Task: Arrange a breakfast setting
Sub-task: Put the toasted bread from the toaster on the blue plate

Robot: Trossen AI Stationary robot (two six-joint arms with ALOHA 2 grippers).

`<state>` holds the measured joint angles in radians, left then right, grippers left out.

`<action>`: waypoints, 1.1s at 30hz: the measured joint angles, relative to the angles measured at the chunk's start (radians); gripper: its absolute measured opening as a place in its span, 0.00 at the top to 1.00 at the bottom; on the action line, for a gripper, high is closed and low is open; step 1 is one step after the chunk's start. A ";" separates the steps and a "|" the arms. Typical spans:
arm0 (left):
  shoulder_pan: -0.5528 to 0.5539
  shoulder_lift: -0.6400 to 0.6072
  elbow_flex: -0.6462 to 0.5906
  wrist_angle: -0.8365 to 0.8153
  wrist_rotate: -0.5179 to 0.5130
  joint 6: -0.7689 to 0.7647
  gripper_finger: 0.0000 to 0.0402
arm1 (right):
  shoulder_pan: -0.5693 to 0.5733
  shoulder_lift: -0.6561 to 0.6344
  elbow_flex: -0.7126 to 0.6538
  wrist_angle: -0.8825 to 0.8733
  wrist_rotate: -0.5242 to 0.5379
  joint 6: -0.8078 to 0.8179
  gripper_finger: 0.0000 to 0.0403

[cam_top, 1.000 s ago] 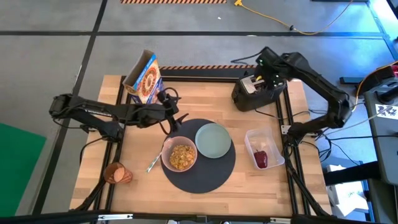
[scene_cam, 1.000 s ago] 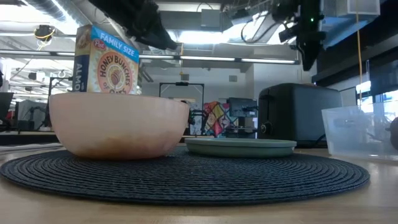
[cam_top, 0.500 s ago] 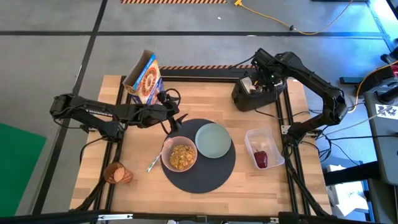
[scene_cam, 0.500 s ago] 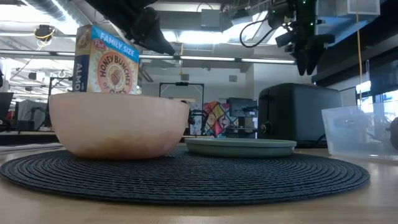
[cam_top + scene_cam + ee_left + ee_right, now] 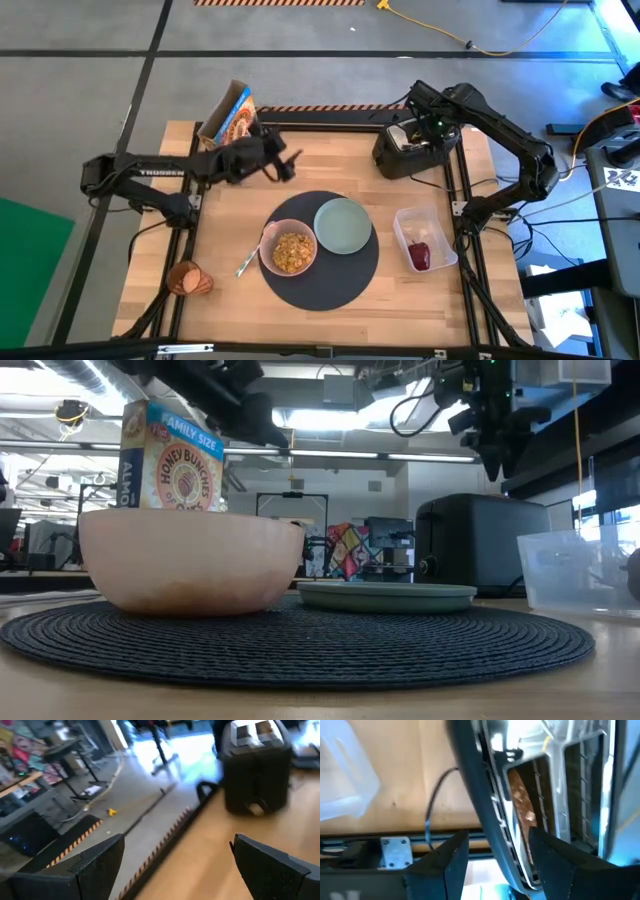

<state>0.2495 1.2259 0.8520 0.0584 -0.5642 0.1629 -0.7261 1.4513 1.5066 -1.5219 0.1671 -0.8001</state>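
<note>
A round dark-grey mat [image 5: 330, 280] lies mid-table. On it stand a pink bowl [image 5: 289, 250] holding cereal and a pale-green plate [image 5: 343, 225]. A metal spoon [image 5: 246, 264] lies left of the bowl. A small amber cup [image 5: 188, 279] lies at the near left. The red fruit [image 5: 419, 254] sits in a clear tub. A toast slice [image 5: 522, 805] stands in a slot of the black toaster [image 5: 408, 152]. My right gripper [image 5: 497, 837] is open above that slot, pointing down. My left gripper [image 5: 282, 160] is open and empty beside the cereal box [image 5: 232, 122].
The clear plastic tub [image 5: 424, 238] stands right of the mat. The toaster fills the far right corner and its cable runs toward the right rail. The cereal box stands tilted at the far left. There is bare wood between the box and the toaster.
My left gripper has risen and gone from beside the bowl toward the table's far edge, ending next to the cereal box. My right gripper has stayed over the toaster, shifting only slightly.
</note>
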 joint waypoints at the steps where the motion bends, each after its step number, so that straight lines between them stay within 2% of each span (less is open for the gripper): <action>1: 0.024 0.000 0.000 0.028 0.011 0.001 0.10 | -0.001 0.000 0.000 0.001 0.017 0.000 0.52; 4: 0.082 0.000 0.000 0.087 0.056 0.000 0.10 | -0.001 0.000 0.000 0.000 0.071 -0.011 0.52; 7: 0.127 0.000 0.000 0.104 0.093 0.004 0.10 | -0.001 0.000 0.000 0.000 0.076 -0.038 0.52; 10: 0.158 0.000 0.000 0.103 0.116 0.005 0.10 | -0.001 0.000 0.000 0.006 0.034 -0.080 0.52; 13: 0.169 0.000 0.000 0.094 0.136 0.004 0.10 | -0.001 0.000 0.000 0.052 -0.053 -0.100 0.52; 17: 0.165 0.000 0.000 0.088 0.141 0.005 0.10 | -0.015 0.000 0.000 0.079 -0.071 -0.162 0.52; 20: 0.162 0.000 0.000 0.086 0.140 0.004 0.10 | -0.024 0.002 0.000 0.092 -0.046 -0.199 0.52; 33: 0.201 0.005 0.000 0.083 0.137 0.003 0.10 | -0.094 0.005 -0.014 0.130 -0.079 -0.229 0.52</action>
<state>0.4505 1.2304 0.8520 0.1416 -0.4277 0.1659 -0.8206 1.4567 1.4923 -1.3917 0.0885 -1.0293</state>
